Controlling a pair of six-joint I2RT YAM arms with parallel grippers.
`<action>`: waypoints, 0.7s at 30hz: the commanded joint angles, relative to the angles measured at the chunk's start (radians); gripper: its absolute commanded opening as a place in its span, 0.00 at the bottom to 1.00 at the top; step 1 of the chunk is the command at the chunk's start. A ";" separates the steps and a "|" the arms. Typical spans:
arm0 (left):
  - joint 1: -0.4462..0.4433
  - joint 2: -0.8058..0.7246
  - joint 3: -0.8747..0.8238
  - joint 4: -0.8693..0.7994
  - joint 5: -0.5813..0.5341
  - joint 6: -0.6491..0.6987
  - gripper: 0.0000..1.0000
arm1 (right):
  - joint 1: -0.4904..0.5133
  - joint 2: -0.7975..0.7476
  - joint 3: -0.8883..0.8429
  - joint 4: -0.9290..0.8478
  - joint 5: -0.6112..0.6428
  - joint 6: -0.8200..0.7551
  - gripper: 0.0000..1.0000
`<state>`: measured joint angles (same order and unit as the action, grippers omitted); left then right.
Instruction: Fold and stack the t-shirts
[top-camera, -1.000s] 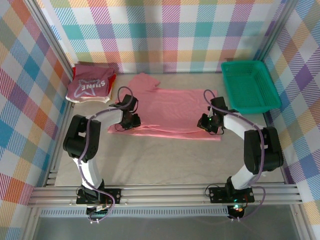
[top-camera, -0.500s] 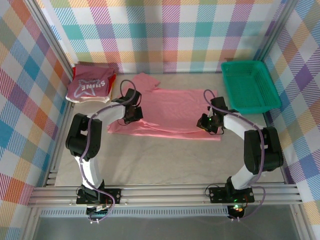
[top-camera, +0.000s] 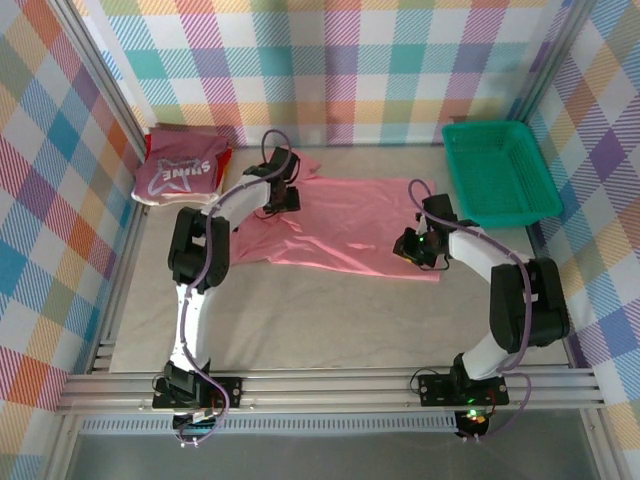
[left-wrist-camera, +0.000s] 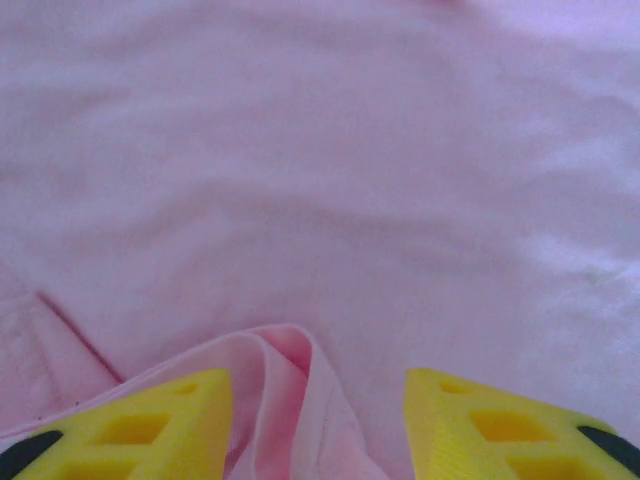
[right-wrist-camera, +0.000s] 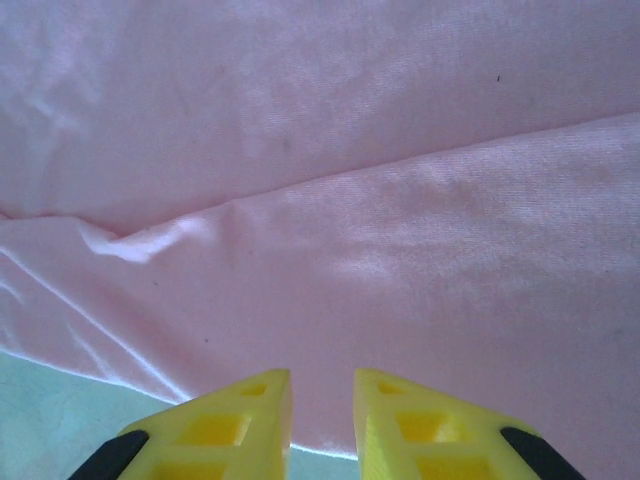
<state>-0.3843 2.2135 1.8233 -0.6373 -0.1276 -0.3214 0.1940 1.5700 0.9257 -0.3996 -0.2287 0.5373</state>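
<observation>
Though the left jaws stand spread, a raised ridge of the salmon-pink shirt (top-camera: 350, 225) sits between them in the left wrist view. If the left arm (top-camera: 250, 195) lifts off at a slant, a finger could catch that ridge and drag the fold askew.

The shirt lies partly folded in the middle of the surface (top-camera: 330, 320), between the two arms and close to the folded pile (top-camera: 180, 175) in the far left corner. The right jaws hover at its near right edge, nearly pressed together. I cannot tell whether a layer of cloth is pinched in the narrow gap. If it is, any pull from the right arm (top-camera: 480, 260) would probably slide the whole shirt, since the other end is free — soft cloth creeps easily.

From above, the left arm covers the shirt's far left part, so the sleeve there is hard to read. Both wrist views are close. In the pile, only slivers show beneath the lettered dark pink shirt (top-camera: 178, 172).
</observation>
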 joint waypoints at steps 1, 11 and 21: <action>-0.027 -0.037 0.021 -0.081 -0.039 0.035 0.53 | 0.004 -0.046 -0.012 -0.025 0.007 -0.016 0.23; 0.040 -0.513 -0.539 0.116 -0.080 -0.067 0.52 | -0.006 -0.041 -0.045 -0.024 0.081 0.010 0.12; 0.193 -0.569 -0.823 0.190 0.073 -0.128 0.04 | -0.036 0.006 -0.066 0.043 0.071 0.085 0.00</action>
<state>-0.1902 1.6299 1.0164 -0.4866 -0.0940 -0.4320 0.1627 1.5730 0.8757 -0.3843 -0.1654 0.5911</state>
